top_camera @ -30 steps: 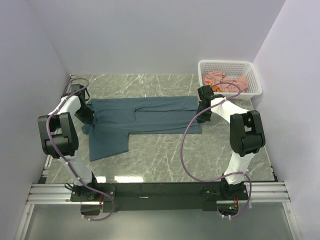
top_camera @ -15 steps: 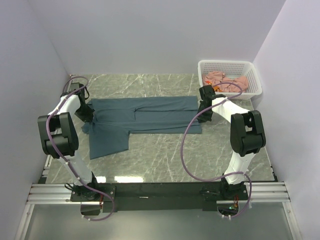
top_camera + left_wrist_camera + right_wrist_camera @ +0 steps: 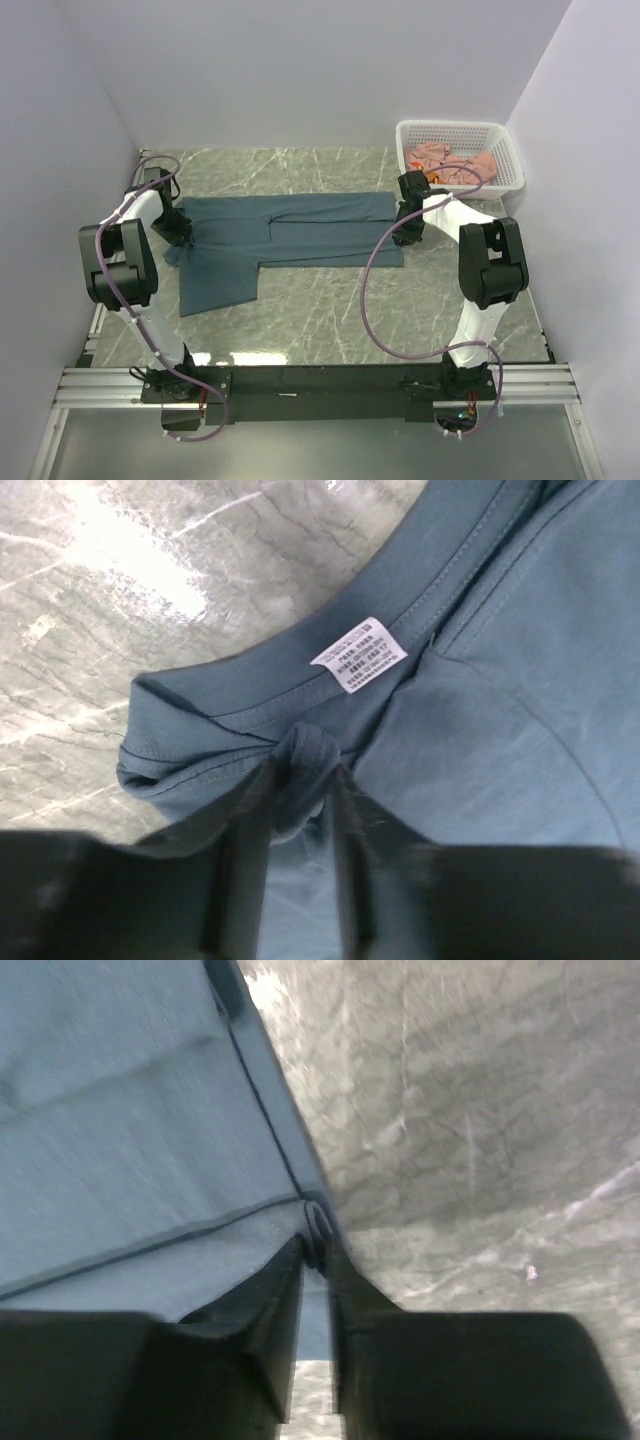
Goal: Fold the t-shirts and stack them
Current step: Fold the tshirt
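The dark slate-blue t-shirt [image 3: 290, 235] lies spread across the marble table, partly folded lengthwise, one sleeve hanging toward the near left. My left gripper [image 3: 178, 226] is shut on a bunch of cloth by the collar [image 3: 305, 770], close to the white label [image 3: 360, 654]. My right gripper [image 3: 408, 222] is shut on the shirt's hem edge [image 3: 315, 1228] at the right end. Salmon-pink t-shirts [image 3: 452, 162] lie crumpled in the basket.
The white lattice basket [image 3: 505, 150] stands at the back right corner. Walls close in the table on the left, back and right. Bare marble [image 3: 400, 310] lies in front of the shirt.
The left gripper has shifted slightly right along the collar end. The right gripper has barely moved. The shirt lies much as before.
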Tool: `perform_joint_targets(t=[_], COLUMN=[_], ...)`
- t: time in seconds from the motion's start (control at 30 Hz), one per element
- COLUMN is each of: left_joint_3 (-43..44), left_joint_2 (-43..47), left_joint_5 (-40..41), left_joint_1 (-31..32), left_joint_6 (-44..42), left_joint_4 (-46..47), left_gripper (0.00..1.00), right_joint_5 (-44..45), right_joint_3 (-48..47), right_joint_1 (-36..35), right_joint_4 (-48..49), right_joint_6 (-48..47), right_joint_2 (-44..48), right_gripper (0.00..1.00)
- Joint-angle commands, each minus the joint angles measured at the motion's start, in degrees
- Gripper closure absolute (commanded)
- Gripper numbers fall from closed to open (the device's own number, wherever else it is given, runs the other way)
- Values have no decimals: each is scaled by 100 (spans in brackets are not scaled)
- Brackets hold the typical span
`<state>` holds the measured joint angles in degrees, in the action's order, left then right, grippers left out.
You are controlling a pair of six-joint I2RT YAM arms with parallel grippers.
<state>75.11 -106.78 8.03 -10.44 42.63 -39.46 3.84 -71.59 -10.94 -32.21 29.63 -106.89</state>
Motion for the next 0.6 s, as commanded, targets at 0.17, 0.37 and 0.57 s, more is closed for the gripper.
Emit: perform_joint_targets(t=[0.17,0.37,0.57], left_joint_3=[21,-460,-1979], left_joint_2=[500,1316,2791], left_joint_5=[84,286,85], left_joint_1=[-29,-20,24], left_joint_6=[-9,-44,26], left_joint_4=[97,-123,-220], left_gripper=[27,5,5], right_joint_5=[3,-120,-252], right_joint_3=[-408,100,943], right_joint_1=[83,-13,-513], right_joint_4=[-49,-32,74], right_joint_6=[-115,-106,-168], right_joint_2=[405,1335,2346], right_gripper=[57,50,49])
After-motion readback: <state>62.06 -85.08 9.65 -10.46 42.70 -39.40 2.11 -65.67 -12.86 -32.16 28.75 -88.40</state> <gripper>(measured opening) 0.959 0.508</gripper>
